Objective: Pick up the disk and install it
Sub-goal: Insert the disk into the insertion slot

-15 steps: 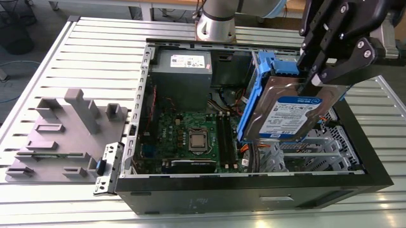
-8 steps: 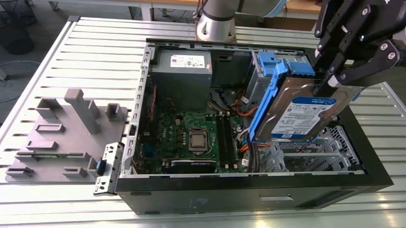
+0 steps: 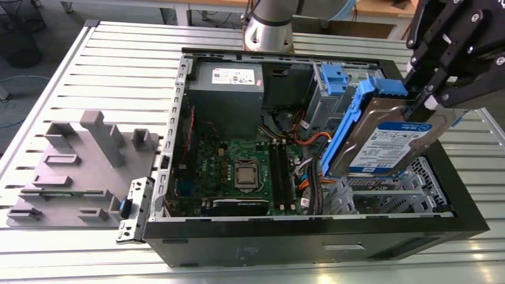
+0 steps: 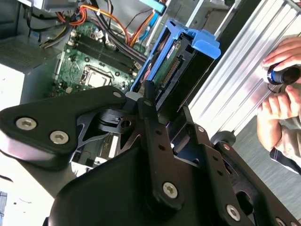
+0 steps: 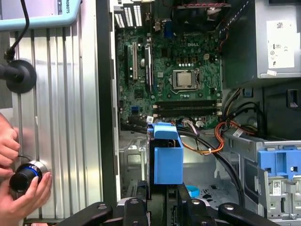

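The disk point(image 3: 387, 142) is a silver drive with a blue-and-white label and blue side rails. It hangs tilted, its label toward the exterior view's right, over the metal drive cage point(image 3: 371, 198) at the right front of the open computer case point(image 3: 316, 239). My gripper point(image 3: 424, 108) is shut on the disk's upper end. In the second wrist view the black fingers point(image 4: 149, 106) clamp the disk point(image 4: 181, 66) by the end away from its blue rail. In the first wrist view the disk's blue rail point(image 5: 167, 157) sticks out edge-on from my gripper point(image 5: 162, 200) toward the motherboard.
Inside the case lie a green motherboard point(image 3: 240, 168), a grey power supply point(image 3: 229, 89), orange and black cables point(image 3: 304, 133) and another blue carrier point(image 3: 335, 80). A grey fixture block point(image 3: 79, 165) sits on the slatted table. A person's hands point(image 5: 19, 179) hold a small black cylinder beside the case.
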### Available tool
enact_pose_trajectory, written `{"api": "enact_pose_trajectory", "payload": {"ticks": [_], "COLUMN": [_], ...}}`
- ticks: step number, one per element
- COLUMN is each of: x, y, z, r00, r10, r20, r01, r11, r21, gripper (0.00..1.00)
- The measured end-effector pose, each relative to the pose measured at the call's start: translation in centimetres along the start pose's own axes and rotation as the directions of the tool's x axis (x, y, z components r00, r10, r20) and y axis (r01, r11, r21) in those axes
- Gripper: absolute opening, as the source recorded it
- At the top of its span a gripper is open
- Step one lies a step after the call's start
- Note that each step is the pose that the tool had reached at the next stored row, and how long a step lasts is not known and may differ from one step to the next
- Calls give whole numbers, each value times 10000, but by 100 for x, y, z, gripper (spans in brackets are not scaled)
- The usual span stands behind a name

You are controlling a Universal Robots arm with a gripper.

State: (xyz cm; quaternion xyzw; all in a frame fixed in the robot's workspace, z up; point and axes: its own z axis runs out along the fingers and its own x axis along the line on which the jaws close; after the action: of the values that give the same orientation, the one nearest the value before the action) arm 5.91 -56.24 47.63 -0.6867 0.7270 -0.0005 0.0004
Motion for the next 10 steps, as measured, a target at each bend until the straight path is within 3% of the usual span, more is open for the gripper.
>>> {"api": "enact_pose_trajectory", "payload": {"ticks": [10], "x": [-16], "y": [-269], "z": [13], "r00": [10000], "r10": [-1], "r20": [0], "r01": [1], "r11": [10000], "r21": [-1], "gripper": [35]}}
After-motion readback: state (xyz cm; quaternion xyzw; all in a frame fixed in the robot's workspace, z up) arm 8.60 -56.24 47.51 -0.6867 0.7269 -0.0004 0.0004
